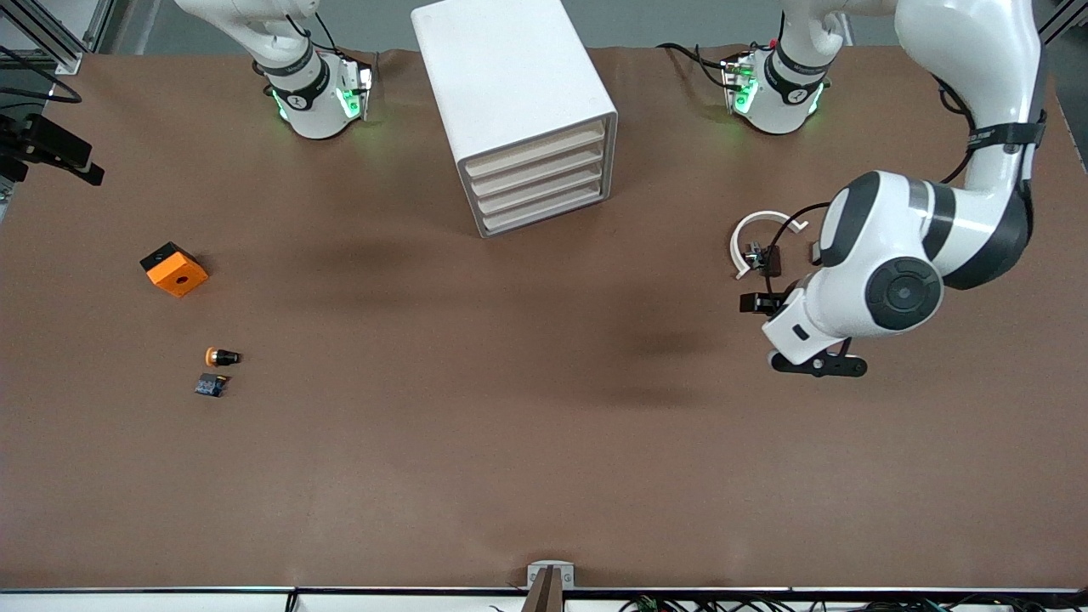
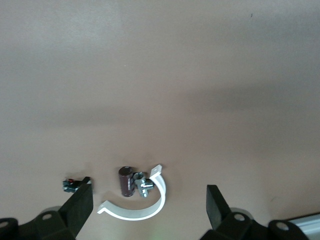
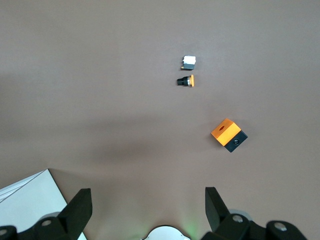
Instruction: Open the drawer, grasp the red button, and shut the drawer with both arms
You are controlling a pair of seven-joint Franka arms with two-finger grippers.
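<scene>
The white cabinet [image 1: 518,93] stands at the robots' end of the table, and its four cream-fronted drawers [image 1: 540,183] are all shut. My left gripper [image 1: 786,276] is open and empty. It hangs over a white half-ring clamp [image 1: 756,234] toward the left arm's end. In the left wrist view the open gripper [image 2: 148,210] is above the clamp [image 2: 137,210]. A tiny dark part with a red bit [image 2: 70,185], seemingly the button, peeks out beside one finger [image 2: 80,210]. My right gripper [image 3: 147,210] is open and empty, high over its own base, and at the left edge of the front view.
A dark maroon cylinder [image 2: 126,181] and a metal fitting [image 2: 144,183] lie against the clamp. Toward the right arm's end lie an orange cube with a hole [image 1: 174,269], an orange-capped button [image 1: 221,357] and a small dark block [image 1: 211,386].
</scene>
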